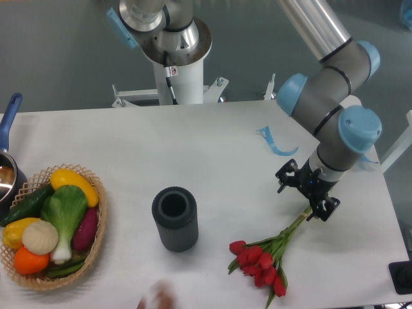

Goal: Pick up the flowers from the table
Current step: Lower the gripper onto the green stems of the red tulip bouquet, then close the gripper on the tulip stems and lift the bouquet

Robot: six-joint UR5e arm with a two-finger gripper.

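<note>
The flowers (265, 257) lie on the white table (193, 148) at the front right: red tulip heads toward the front edge, thin green stems running up and to the right. My gripper (304, 196) hangs open over the upper end of the stems, one finger on each side of them, with nothing held. The arm covers the stem tips.
A dark ribbed cylinder vase (174, 218) stands left of the flowers. A wicker basket of vegetables (51, 225) sits at the front left, with a blue-handled pot (8, 148) behind it. A blue ribbon scrap (273, 141) lies behind the gripper. A blurred object (158, 297) shows at the bottom edge.
</note>
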